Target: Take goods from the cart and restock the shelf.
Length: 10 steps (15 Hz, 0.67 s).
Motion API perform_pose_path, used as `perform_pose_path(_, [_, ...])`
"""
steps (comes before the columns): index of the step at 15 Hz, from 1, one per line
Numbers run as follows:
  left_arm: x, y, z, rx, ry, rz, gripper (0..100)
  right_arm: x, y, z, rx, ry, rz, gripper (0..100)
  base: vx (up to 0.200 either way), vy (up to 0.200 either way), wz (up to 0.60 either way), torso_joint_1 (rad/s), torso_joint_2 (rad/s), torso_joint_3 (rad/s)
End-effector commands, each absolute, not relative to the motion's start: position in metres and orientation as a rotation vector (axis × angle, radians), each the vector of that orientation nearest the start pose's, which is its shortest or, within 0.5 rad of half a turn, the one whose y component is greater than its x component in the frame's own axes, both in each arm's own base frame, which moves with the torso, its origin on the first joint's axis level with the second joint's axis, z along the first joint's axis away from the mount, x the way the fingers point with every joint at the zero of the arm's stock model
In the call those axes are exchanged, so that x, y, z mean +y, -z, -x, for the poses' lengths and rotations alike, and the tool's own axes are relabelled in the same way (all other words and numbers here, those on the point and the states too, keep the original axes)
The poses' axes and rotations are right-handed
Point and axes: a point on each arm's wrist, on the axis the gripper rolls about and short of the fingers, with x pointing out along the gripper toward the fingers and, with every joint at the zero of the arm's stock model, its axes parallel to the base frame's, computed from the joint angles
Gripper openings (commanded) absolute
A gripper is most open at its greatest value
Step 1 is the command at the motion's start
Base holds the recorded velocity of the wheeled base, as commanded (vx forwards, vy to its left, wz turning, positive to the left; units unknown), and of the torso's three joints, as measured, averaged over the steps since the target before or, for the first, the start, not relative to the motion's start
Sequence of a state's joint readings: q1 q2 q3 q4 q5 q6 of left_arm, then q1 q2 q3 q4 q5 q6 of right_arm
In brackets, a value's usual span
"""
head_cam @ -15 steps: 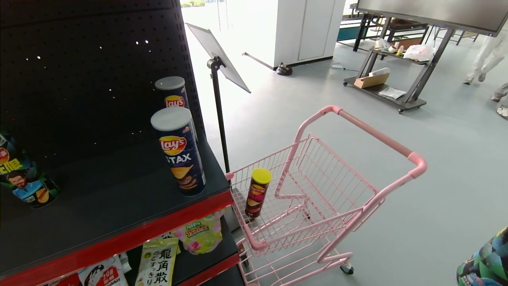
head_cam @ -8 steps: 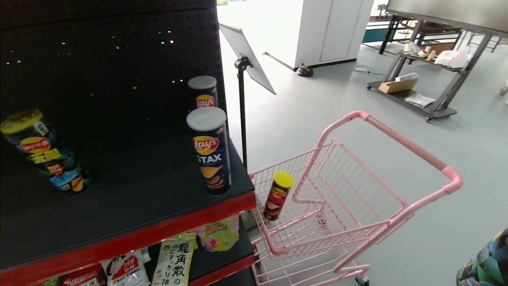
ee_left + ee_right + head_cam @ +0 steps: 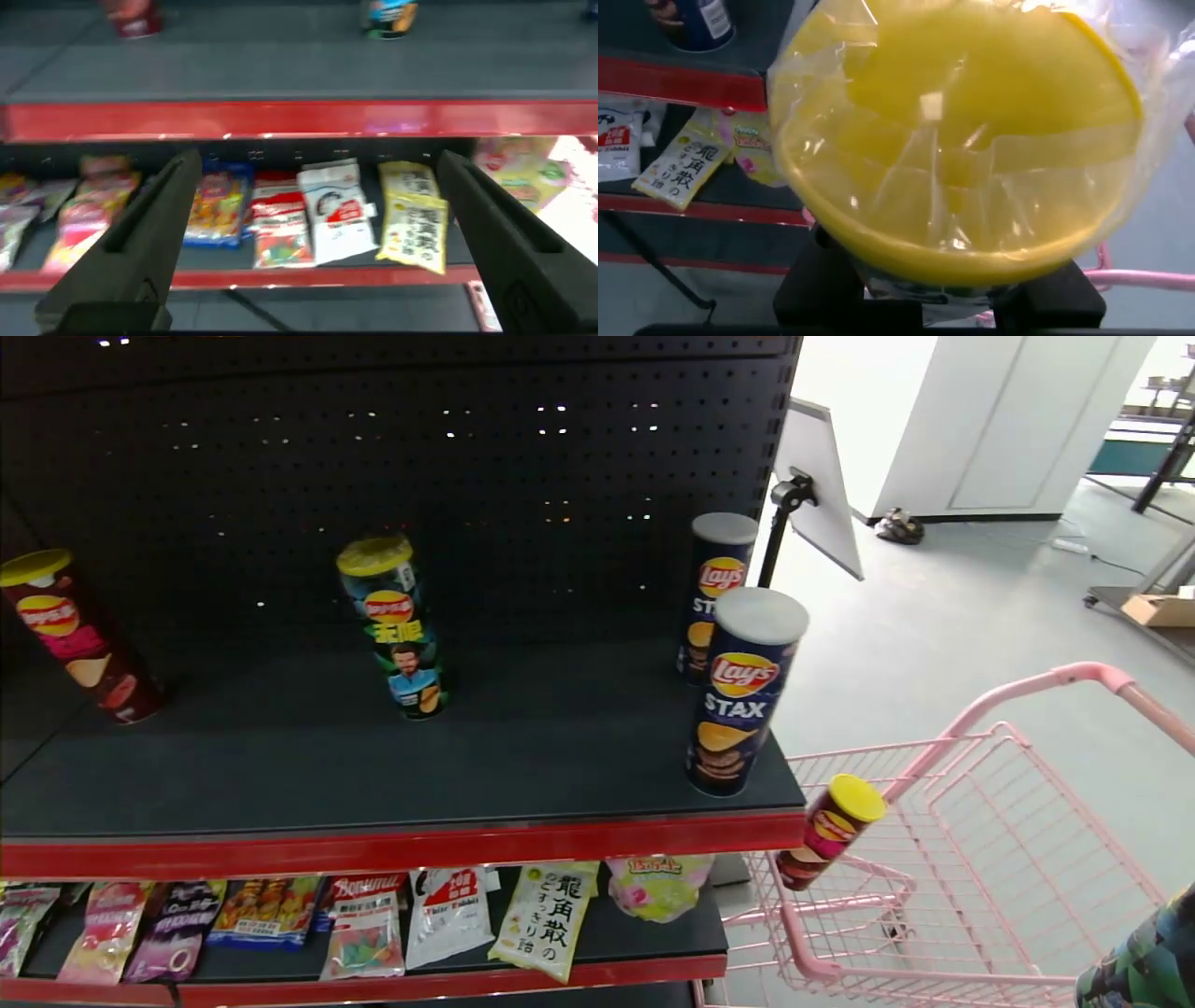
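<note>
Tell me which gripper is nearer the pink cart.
Right. The right gripper holds a can beside the cart. The left gripper hangs open before the snack bags on the lower shelf, farther from the cart.

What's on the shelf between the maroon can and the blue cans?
A green can with a yellow lid stands there, as the head view shows.

Long, angular, matte-black fingers (image 3: 131, 247)
</note>
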State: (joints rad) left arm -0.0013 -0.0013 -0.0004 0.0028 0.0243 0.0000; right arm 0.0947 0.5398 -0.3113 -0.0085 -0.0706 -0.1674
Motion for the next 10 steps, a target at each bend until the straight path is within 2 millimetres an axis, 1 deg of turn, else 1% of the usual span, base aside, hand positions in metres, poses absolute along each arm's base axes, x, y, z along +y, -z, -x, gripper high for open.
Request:
perform_pose_path(1, [0.001, -0.075, 0.023, 0.003, -0.023, 0.000, 100, 0.001, -0.160, -0.024, 0.199, -0.041, 0.185, 0, 0.000, 0.000, 0.00, 0.000, 0.00, 0.000])
perform_pose_path(5, [0.001, -0.076, 0.023, 0.002, -0.023, 0.000, 100, 0.000, -0.154, -0.011, 0.142, -0.056, 0.167, 0, 0.000, 0.000, 0.00, 0.000, 0.00, 0.000])
perform_pose_path(10, [0.001, -0.076, 0.023, 0.002, -0.023, 0.000, 100, 0.000, -0.151, 0.003, 0.077, -0.111, 0.162, 0, 0.000, 0.200, 0.00, 0.003, 0.00, 0.002])
